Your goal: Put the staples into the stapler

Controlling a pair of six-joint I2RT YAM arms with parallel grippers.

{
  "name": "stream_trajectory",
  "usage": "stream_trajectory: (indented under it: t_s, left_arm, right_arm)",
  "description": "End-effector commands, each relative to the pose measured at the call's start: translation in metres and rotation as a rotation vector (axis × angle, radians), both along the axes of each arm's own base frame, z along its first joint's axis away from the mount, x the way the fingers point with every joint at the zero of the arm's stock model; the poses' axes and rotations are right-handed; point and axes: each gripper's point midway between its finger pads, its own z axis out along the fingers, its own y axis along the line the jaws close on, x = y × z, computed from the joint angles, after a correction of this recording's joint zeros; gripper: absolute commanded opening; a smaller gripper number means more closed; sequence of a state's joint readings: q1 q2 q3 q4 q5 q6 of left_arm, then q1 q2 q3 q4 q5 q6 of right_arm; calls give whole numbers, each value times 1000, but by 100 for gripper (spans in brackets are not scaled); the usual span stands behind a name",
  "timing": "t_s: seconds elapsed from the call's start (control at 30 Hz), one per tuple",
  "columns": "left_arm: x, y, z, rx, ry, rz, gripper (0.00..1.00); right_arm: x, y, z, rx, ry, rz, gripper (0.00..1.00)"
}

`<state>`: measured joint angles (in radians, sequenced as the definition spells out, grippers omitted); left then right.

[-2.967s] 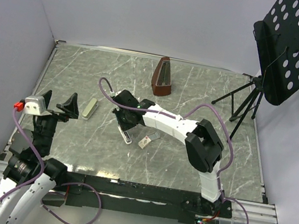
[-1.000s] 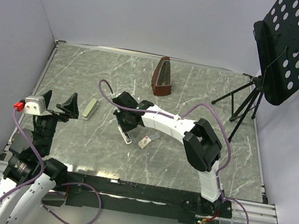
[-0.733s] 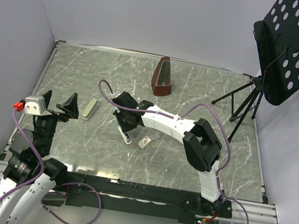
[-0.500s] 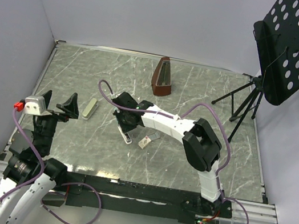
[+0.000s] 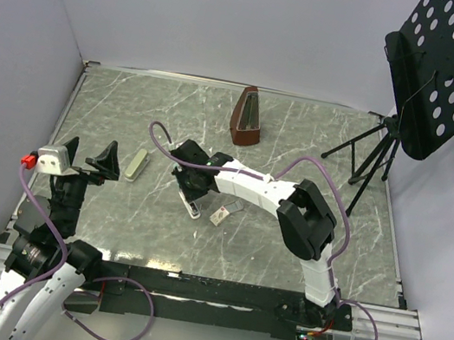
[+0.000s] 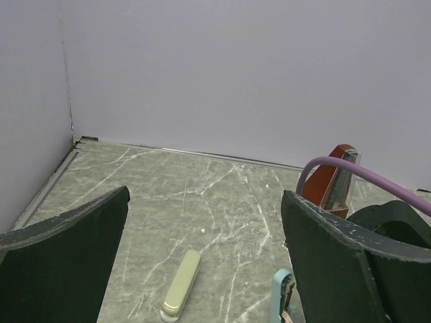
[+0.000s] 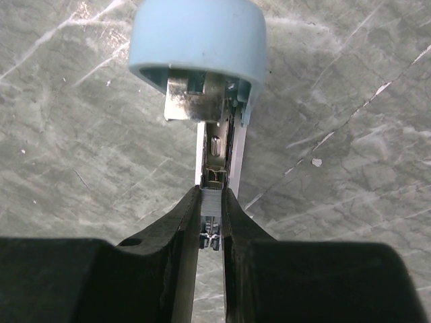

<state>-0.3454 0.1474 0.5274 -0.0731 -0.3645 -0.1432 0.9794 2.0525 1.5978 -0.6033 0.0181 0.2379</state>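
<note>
Top view: the right gripper hangs over one stapler, which shows at its 6 o'clock. One staples box lies at its 4 o'clock, just beside the stapler. The left gripper stands wide and empty, with one cream bar at its 3 o'clock.

Left wrist: one cream bar lies between the spread fingers, untouched.

Right wrist: narrow fingers pinch one grey staple strip above the stapler's open channel, with the blue cap at 12 o'clock.

The light blue stapler lies opened, its metal channel exposed. The grey staple strip, pinched in the right gripper, sits in line with the channel. The cream staples box lies just beside the stapler.
</note>
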Motion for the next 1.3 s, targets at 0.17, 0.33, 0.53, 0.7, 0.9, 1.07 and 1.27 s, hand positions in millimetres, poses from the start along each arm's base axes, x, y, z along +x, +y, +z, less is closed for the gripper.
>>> stream_trajectory:
  t_s: [0.17, 0.33, 0.53, 0.7, 0.9, 1.07, 1.27]
  left_arm:
    - [-1, 2, 5, -13, -20, 7, 99]
    - [-1, 2, 4, -14, -19, 5, 99]
    - [-1, 2, 5, -15, -22, 5, 99]
    - [-2, 2, 5, -15, -22, 5, 99]
    - [-2, 2, 6, -13, -23, 4, 100]
    - [-2, 2, 6, -15, -23, 3, 99]
    - [-2, 2, 6, -13, -25, 2, 99]
  right_arm:
    - [-3, -5, -10, -47, 19, -1, 12]
    - [-5, -5, -13, -51, 32, 4, 15]
    - [-4, -4, -10, -48, 28, 6, 22]
    - [-3, -2, -6, -36, 21, 4, 29]
    - [-2, -1, 0, -20, 12, 0, 33]
    - [2, 1, 12, 12, -4, -9, 38]
    - [19, -2, 31, 79, -52, -58, 40]
